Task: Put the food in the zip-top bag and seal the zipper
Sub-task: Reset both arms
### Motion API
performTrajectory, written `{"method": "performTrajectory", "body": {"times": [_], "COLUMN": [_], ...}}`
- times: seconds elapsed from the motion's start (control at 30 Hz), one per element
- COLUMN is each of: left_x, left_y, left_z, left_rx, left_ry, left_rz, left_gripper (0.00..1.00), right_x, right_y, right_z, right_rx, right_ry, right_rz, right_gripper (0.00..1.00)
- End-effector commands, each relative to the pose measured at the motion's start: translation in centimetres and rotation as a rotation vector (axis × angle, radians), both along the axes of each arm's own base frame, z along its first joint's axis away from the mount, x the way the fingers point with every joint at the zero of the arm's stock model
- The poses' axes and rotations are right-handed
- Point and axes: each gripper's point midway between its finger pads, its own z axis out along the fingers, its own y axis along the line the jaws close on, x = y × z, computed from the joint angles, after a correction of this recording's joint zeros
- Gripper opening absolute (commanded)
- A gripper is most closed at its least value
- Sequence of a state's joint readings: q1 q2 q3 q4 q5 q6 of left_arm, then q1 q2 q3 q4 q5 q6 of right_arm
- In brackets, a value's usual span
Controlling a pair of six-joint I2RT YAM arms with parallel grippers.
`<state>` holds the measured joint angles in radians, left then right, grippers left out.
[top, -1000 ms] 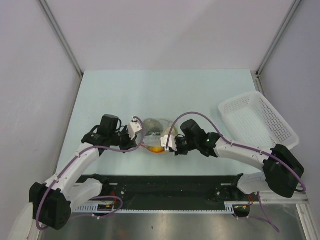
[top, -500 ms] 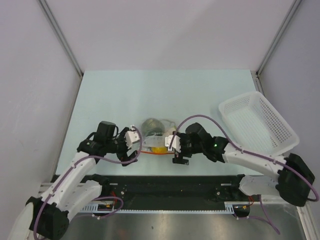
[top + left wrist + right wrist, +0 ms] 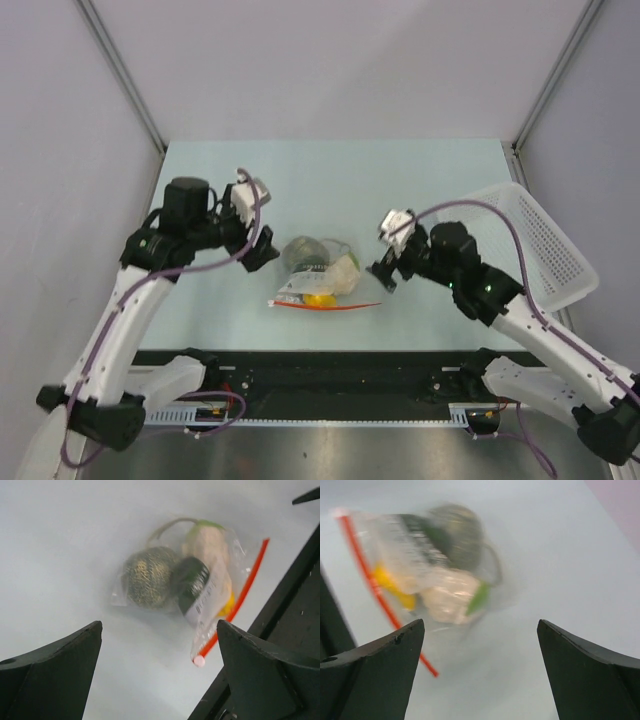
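The zip-top bag (image 3: 318,276) lies flat on the pale table with the food inside: a dark green ball (image 3: 303,252), a cream piece (image 3: 345,272) and a yellow piece (image 3: 318,297). Its orange-red zipper (image 3: 330,304) runs along the near edge. My left gripper (image 3: 260,247) hangs open to the bag's left, apart from it. Off to the right, my right gripper (image 3: 386,272) is open too. The left wrist view has the bag (image 3: 180,580) and zipper (image 3: 240,600) beyond the open left gripper (image 3: 159,626). The right wrist view shows the bag (image 3: 420,560), blurred, past the open right gripper (image 3: 480,622).
A white perforated basket (image 3: 520,240) sits tilted at the right edge of the table, behind the right arm. A black rail (image 3: 330,370) runs along the near edge, just in front of the zipper. Grey walls close in the sides and back.
Both grippers have opened, let go of the bag's mouth and risen. The left one swung up and to the left, the right one to the right. The bag stays on the table.
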<state>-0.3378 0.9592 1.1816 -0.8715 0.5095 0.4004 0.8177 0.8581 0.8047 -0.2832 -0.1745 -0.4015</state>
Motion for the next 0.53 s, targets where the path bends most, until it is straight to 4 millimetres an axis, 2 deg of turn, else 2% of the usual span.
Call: {"method": "performTrajectory", "body": {"times": [0.0,0.03,0.07,0.13,0.2,0.23,0.27,0.3,0.43,0.5], "left_x": [4.6,5.4,6.2,7.1,7.4,8.3,8.6,8.8,10.4,11.2], "left_y": [0.0,0.2,0.2,0.6,1.0,1.6,2.1,2.6,5.1,6.0], "left_z": [0.1,0.5,-0.3,-1.4,-3.3,-3.5,-3.9,-4.7,-5.0,-4.1], "left_rx": [-0.072,-0.086,-0.091,-0.099,-0.11,-0.126,-0.131,-0.124,-0.152,-0.147], "left_ry": [0.182,0.178,0.222,0.256,0.321,0.308,0.31,0.32,0.312,0.27], "left_rz": [0.243,0.266,0.303,0.346,0.387,0.419,0.443,0.463,0.566,0.598], "left_gripper": [1.0,1.0,1.0,1.0,1.0,1.0,1.0,1.0,1.0,1.0], "right_x": [6.8,7.9,9.6,11.0,12.3,12.6,12.9,13.2,14.1,14.8], "right_y": [-4.9,-5.6,-7.4,-8.9,-11.1,-11.7,-12.9,-13.4,-15.0,-15.7], "right_z": [1.6,2.5,2.1,2.6,1.3,0.8,0.4,-0.1,-0.1,0.9], "right_rx": [0.135,0.161,0.178,0.225,0.245,0.252,0.264,0.267,0.279,0.297], "right_ry": [0.164,0.17,0.206,0.245,0.314,0.34,0.367,0.389,0.399,0.382], "right_rz": [-0.337,-0.368,-0.422,-0.477,-0.54,-0.556,-0.582,-0.594,-0.633,-0.647], "right_gripper": [1.0,1.0,1.0,1.0,1.0,1.0,1.0,1.0,1.0,1.0]}}
